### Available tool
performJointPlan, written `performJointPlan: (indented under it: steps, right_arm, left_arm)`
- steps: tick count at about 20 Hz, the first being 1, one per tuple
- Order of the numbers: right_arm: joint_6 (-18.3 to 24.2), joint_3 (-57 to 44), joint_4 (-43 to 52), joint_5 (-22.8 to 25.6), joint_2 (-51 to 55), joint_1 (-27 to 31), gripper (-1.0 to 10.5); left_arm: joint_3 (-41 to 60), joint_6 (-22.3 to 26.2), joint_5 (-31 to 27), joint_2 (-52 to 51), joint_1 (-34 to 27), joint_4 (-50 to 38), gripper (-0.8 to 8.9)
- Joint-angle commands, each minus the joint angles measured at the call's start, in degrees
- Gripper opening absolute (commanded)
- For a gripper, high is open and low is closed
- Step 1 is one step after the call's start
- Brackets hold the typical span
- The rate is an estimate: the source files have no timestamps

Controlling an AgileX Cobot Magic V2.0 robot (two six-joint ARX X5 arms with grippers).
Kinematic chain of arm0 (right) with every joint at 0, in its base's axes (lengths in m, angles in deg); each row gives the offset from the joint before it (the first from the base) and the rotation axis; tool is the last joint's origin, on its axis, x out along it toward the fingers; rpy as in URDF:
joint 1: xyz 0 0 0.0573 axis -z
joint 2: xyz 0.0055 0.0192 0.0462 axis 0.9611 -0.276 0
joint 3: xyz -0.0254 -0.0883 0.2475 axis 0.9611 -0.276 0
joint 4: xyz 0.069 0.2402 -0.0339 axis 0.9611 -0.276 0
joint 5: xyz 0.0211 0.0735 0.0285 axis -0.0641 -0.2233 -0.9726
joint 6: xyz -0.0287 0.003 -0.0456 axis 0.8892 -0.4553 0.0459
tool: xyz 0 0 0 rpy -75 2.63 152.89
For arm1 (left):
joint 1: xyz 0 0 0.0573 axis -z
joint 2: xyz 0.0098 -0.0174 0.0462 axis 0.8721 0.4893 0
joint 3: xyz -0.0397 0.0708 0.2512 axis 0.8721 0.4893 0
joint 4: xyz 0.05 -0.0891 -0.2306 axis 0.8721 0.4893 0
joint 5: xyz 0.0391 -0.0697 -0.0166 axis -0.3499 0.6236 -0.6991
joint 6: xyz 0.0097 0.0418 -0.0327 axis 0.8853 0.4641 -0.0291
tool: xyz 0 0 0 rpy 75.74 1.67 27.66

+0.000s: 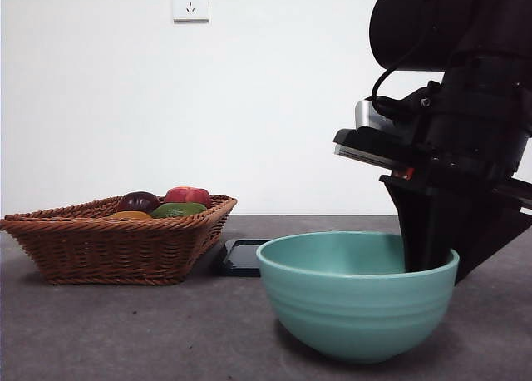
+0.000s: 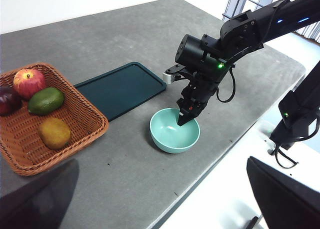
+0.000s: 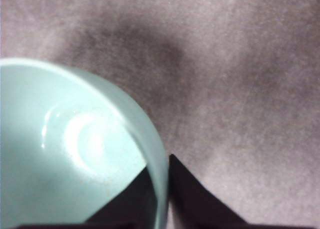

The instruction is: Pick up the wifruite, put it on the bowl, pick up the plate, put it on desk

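Our right gripper (image 3: 161, 189) pinches the empty bowl (image 3: 75, 149) by its rim, the wifruite (image 2: 54, 132) well apart in the basket (image 2: 75, 139), nothing done yet.

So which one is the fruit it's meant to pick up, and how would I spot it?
Find the wicker basket at one end of the grey desk, beside the dark tray. Four fruits lie in it. The wifruite is the dull orange-brown oval lying apart from the others, next to the green fruit, not the red apple or the dark purple fruit.
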Motion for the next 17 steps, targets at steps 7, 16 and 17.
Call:
performJointPlan:
  steps: [7, 16, 17]
  right_arm:
    - [-0.1, 1.6, -2.6, 2.6, 4.7, -0.1, 5.9]
    - [5.7, 11.7, -24.3, 3.0, 34.8, -1.4, 6.0]
    - [5.7, 12.8, -25.2, 3.0, 38.0, -1.5, 6.0]
  left_arm:
    - [-0.7, 0.3, 0.1, 0.4, 0.3, -0.7, 5.94]
    - [-0.7, 0.3, 0.1, 0.4, 0.3, -0.7, 5.94]
    - [-0.7, 0.3, 0.1, 0.4, 0.3, -0.7, 5.94]
